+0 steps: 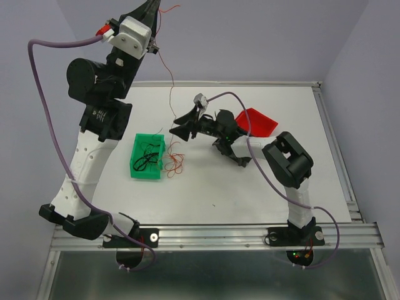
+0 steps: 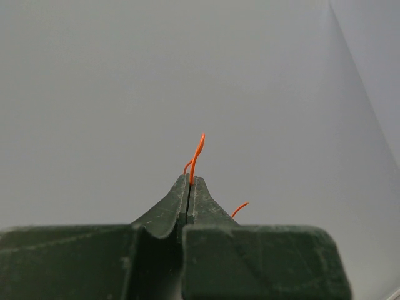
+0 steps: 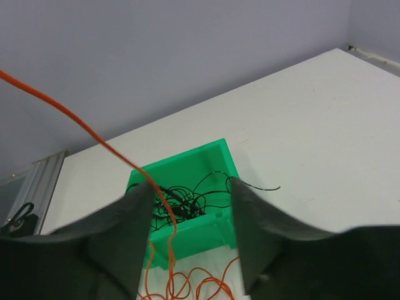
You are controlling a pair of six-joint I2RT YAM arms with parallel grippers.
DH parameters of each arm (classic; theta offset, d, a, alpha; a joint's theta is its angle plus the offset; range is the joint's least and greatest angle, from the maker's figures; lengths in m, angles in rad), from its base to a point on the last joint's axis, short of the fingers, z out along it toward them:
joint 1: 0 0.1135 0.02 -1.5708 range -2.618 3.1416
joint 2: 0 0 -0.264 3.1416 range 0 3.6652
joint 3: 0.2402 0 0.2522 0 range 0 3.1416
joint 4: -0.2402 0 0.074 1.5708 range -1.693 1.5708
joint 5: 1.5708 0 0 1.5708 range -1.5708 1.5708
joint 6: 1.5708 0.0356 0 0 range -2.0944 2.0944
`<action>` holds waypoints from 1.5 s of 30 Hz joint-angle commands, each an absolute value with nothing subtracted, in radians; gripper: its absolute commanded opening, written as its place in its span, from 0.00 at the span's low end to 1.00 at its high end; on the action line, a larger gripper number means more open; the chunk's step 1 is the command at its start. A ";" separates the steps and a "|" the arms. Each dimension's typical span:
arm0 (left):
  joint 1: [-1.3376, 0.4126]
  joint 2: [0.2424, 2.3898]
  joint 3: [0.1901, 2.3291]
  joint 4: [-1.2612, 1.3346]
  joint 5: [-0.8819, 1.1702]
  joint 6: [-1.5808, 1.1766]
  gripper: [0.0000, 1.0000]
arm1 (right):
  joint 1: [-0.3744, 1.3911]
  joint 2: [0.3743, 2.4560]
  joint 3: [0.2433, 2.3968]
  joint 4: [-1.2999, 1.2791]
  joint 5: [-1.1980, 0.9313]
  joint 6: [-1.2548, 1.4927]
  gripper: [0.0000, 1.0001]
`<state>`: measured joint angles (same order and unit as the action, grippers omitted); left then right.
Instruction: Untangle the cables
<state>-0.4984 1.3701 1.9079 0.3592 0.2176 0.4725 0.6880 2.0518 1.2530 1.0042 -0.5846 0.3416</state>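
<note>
The white, matte table (image 1: 250,200) is cut off at its near edge by a metal rail. On it a green plastic bin (image 1: 145,174), square and open-topped, is taken as the landmark. To the right of the green bin, a glossy red bin (image 1: 256,122) is partly hidden behind the right arm. High above and behind the green bin, the left gripper (image 1: 150,7) is cropped by the frame's top; its dark fingers are pressed together on a thin red cable (image 2: 197,153). The right gripper (image 3: 190,185), just right of the green bin, is about half open, and the red cable is seen between its fingers; contact cannot be told. The red cable's curly heap (image 1: 174,164) lies just beside the green bin. Tangled, hair-thin black cables (image 3: 187,197) lie inside it.
</note>
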 commanded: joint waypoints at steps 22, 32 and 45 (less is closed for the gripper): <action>-0.232 1.400 1.437 0.259 0.360 0.195 0.00 | 0.729 1.640 1.623 0.500 -0.376 0.285 0.00; -0.183 1.439 1.226 0.471 0.685 -0.067 0.00 | 0.729 1.727 1.918 0.212 -0.190 0.193 0.01; -0.183 1.617 1.174 0.494 0.992 -0.125 0.01 | 0.726 1.759 2.140 0.192 -0.077 0.215 0.00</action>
